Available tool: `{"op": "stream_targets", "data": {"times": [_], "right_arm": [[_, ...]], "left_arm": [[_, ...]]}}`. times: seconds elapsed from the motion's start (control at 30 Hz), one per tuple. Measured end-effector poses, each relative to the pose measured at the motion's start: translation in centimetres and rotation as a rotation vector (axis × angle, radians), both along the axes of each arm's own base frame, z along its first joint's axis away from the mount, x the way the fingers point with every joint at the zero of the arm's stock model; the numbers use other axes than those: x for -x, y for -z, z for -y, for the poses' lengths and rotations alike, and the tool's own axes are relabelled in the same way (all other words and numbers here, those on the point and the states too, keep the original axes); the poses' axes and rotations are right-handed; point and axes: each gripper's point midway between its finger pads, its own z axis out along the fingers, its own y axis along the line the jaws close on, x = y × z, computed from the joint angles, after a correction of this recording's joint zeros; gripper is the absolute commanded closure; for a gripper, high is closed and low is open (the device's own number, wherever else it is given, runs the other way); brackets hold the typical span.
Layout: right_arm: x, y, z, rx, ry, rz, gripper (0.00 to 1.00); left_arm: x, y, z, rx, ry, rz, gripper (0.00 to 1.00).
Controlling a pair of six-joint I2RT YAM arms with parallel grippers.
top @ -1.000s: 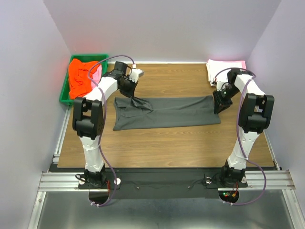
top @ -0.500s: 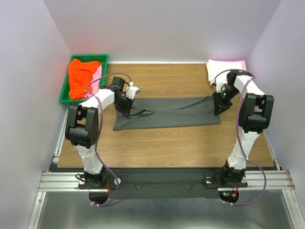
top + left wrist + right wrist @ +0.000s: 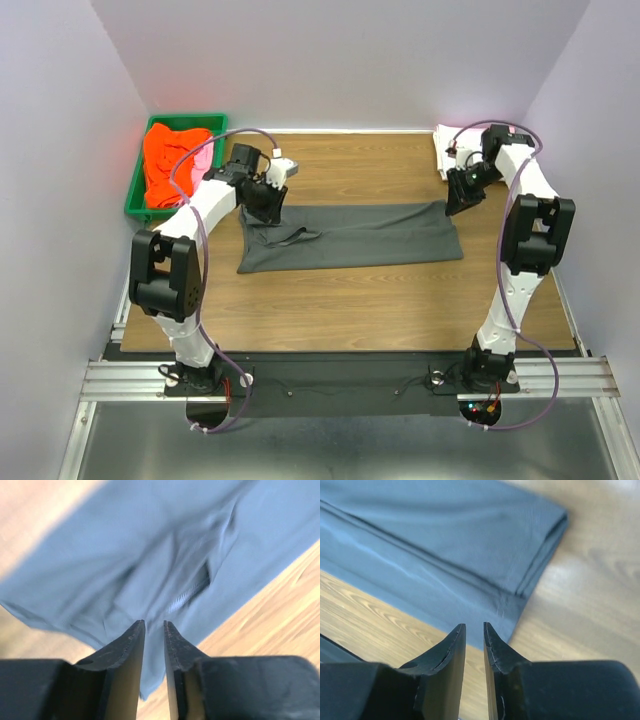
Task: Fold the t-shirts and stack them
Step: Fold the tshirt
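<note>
The dark charcoal t-shirt (image 3: 350, 235) lies folded into a long flat strip across the middle of the table. It fills the left wrist view (image 3: 150, 555) and shows in the right wrist view (image 3: 445, 540). My left gripper (image 3: 271, 204) hovers over the shirt's left end, near the collar, with jaws nearly together and nothing between them (image 3: 153, 622). My right gripper (image 3: 455, 203) hovers at the shirt's far right corner, jaws nearly together and empty (image 3: 473, 625). The orange-red t-shirt (image 3: 168, 160) and a pink one (image 3: 204, 158) lie in the bin.
The green plastic bin (image 3: 134, 199) stands at the back left corner. A folded white and pink stack (image 3: 462, 141) lies at the back right, just behind my right arm. Bare wood table (image 3: 350, 310) lies in front of the shirt. Walls close in on three sides.
The cloth peak under my left gripper has dropped flat onto the shirt, and that gripper has pulled back from it. My right gripper has risen and moved back from the shirt's right end.
</note>
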Motion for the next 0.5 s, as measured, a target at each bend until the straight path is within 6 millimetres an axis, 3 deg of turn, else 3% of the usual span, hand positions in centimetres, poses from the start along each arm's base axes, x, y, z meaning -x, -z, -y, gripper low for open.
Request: {"op": "stream_targets", "data": {"times": [0.07,0.17,0.3,0.43,0.5], "right_arm": [[-1.0,-0.3,-0.6,-0.024,-0.009,0.026,0.74],[-1.7,0.2,-1.4,-0.042,-0.020,0.034,0.74],[-2.7,2.4,-3.5,-0.049,-0.055,0.023,0.77],[-3.2,5.1,-4.4,-0.020,-0.067,0.003,0.79],[-2.3,6.4,-4.2,0.004,-0.067,-0.030,0.79]], "left_arm": [[-1.1,-1.2,1.1,0.029,-0.005,0.043,0.71],[-1.5,-1.0,2.5,0.050,-0.007,0.045,0.73],[-1.4,2.7,3.4,0.034,-0.020,-0.037,0.74],[-0.2,6.0,2.4,-0.026,-0.041,-0.116,0.76],[0.3,6.9,1.8,-0.059,-0.053,-0.136,0.77]]}}
